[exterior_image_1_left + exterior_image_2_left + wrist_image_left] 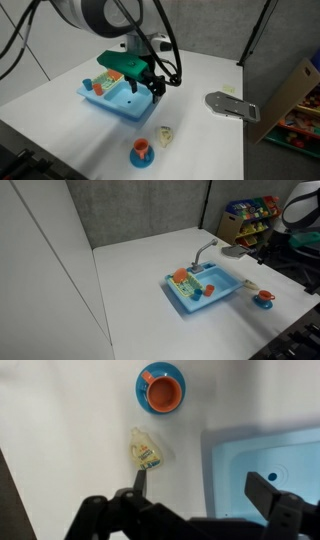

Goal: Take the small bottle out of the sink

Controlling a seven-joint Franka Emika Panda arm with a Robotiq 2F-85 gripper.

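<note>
White table (60,430), small bottle (146,453) lying flat, neck toward cup (161,389)

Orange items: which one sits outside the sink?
The orange cup on the blue saucer, standing on the table beside the small bottle. The other orange items sit in the blue sink unit.

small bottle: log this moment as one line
small bottle lying on table beside sink, outside it | gripper open, empty | orange cup on saucer
</note>
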